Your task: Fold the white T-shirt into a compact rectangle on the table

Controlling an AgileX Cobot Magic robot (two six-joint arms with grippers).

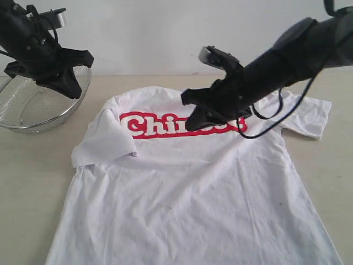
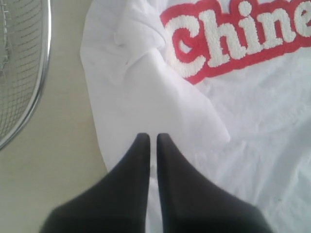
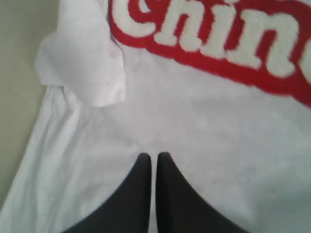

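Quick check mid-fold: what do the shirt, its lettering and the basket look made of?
White T-shirt: soft matte knit, likely cotton; it creases. Lettering: fuzzy, towel-like white pile edged in red, probably embroidered. Basket: shiny metal wire mesh with a bright rim.

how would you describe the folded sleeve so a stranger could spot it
A white T-shirt lies spread on the beige table. On its side nearest the wire basket, one sleeve is flipped inward onto the chest beside the red lettering. The opposite sleeve sticks outward.
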